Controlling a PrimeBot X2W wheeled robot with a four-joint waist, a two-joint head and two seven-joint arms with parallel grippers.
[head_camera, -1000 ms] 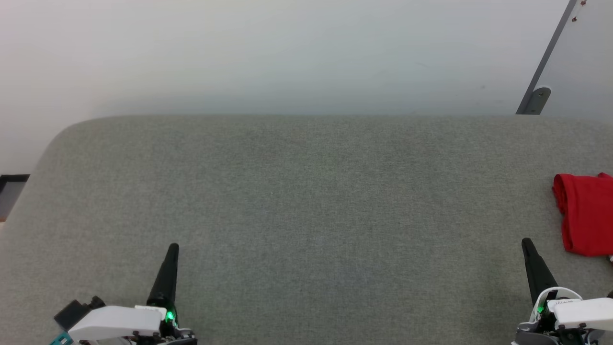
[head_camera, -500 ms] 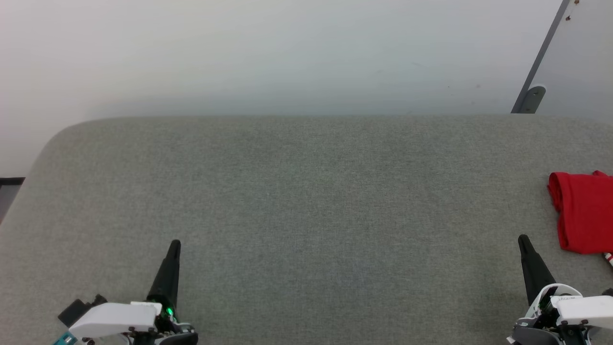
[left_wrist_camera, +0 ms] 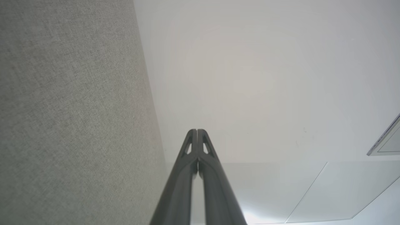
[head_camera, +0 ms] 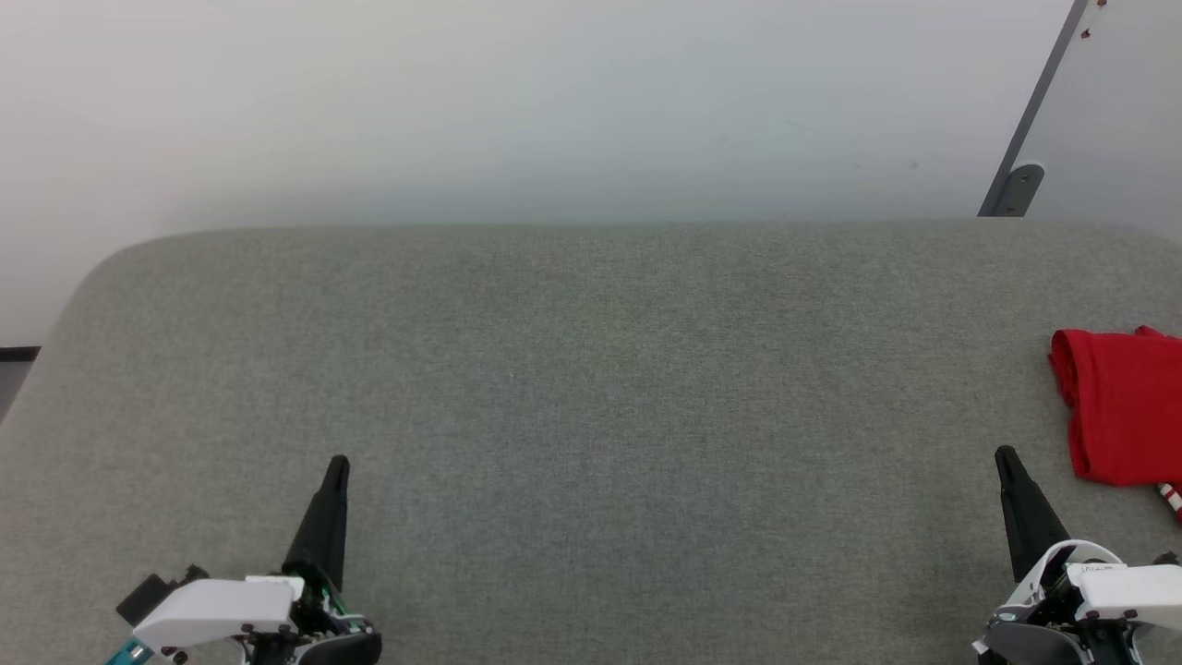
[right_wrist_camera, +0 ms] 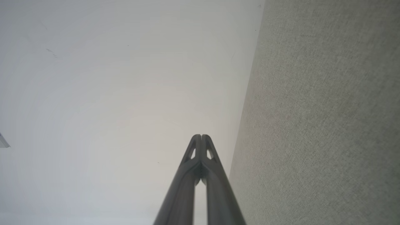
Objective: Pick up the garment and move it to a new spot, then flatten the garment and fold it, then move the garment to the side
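shirt of soft red cloth (head_camera: 1117, 406) lies just right of right pincer (head_camera: 1005, 454); it and left pincer (head_camera: 338, 462) both pinched together, empty

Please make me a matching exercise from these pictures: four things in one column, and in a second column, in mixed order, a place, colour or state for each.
Column A
1. shirt
2. left hand
3. right hand
4. surface

Column B
a. shut, lower left of the head view
b. grey fabric
c. red, at the right edge of the head view
d. shut, lower right, close to the shirt

Pairs: 1-c, 2-a, 3-d, 4-b
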